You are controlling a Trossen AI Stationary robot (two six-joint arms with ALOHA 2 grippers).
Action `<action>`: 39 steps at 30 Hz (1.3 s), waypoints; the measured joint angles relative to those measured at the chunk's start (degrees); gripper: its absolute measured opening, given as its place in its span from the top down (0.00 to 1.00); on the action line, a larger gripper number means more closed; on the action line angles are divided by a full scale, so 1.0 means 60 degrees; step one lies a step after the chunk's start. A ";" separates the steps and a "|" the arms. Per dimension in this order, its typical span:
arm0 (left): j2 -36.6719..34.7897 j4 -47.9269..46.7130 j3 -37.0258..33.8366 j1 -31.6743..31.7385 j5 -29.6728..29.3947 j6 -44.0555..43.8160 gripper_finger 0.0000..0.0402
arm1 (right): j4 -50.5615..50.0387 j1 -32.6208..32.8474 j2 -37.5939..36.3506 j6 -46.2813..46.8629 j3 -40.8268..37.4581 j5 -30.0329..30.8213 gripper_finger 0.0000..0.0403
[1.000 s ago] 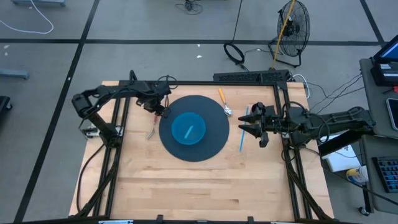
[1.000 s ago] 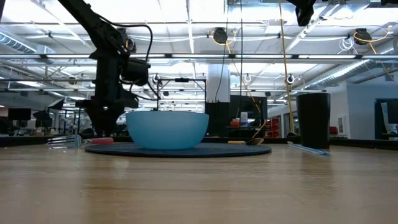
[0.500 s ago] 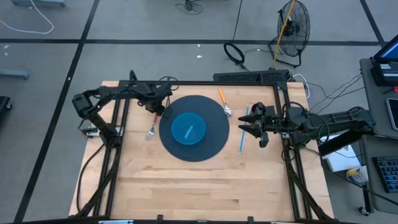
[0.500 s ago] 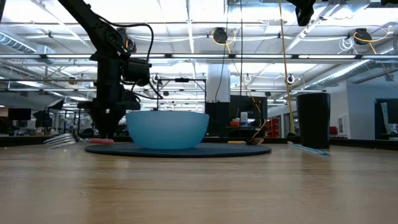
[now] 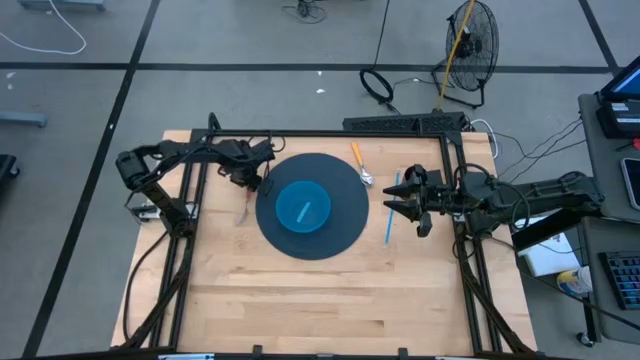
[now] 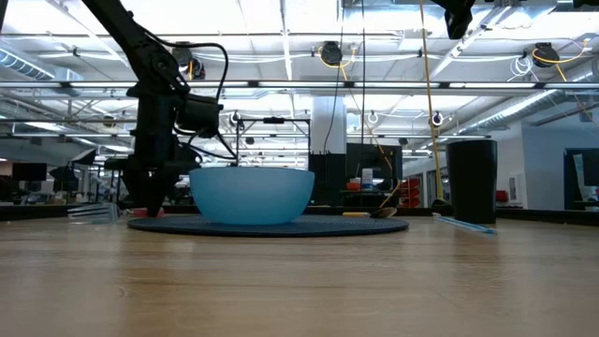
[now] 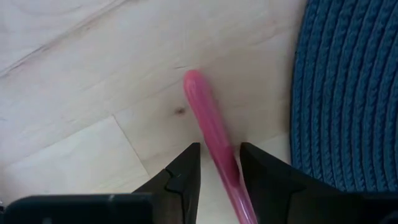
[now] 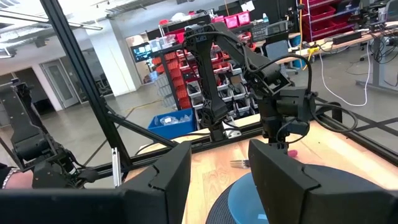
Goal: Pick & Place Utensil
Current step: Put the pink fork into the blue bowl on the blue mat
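A fork with a pink handle point(image 7: 211, 127) lies flat on the wood just left of the round dark-blue mat point(image 5: 345, 228), its tines point(image 6: 94, 213) pointing toward the near-left. My left gripper point(image 7: 219, 152) is low over the handle and open, one finger on each side with a thin gap to each. The handle's free end sticks out past the fingertips. A light-blue bowl point(image 5: 303, 208) stands in the middle of the mat. My right gripper point(image 5: 402, 208) is open and hovers right of the mat, holding nothing.
An orange-handled spoon point(image 5: 360, 166) lies at the mat's far-right rim. A thin blue stick-like utensil point(image 5: 390, 222) lies on the wood between the mat and my right gripper. Black frame rails run along the table's left, right and far sides. Bare wood fills the near half.
My left gripper has moved a little down, toward the fork's handle. Half a second ago the fork's tines stood tipped up off the wood; now they lie level again. The right arm has kept still.
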 joint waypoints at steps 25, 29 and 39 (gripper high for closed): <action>0.0015 0.0263 -0.0009 -0.0202 -0.0258 -0.0310 0.83 | 0.0004 0.0003 0.0000 0.0000 0.0000 0.0007 0.62; 0.0015 0.0263 -0.0009 -0.0202 -0.0258 -0.0308 0.86 | 0.0004 0.0002 0.0000 0.0000 0.0000 0.0007 0.62; 0.0005 0.0271 -0.0009 -0.0202 -0.0438 -0.0312 0.92 | 0.0004 0.0003 0.0000 0.0000 0.0000 0.0009 0.62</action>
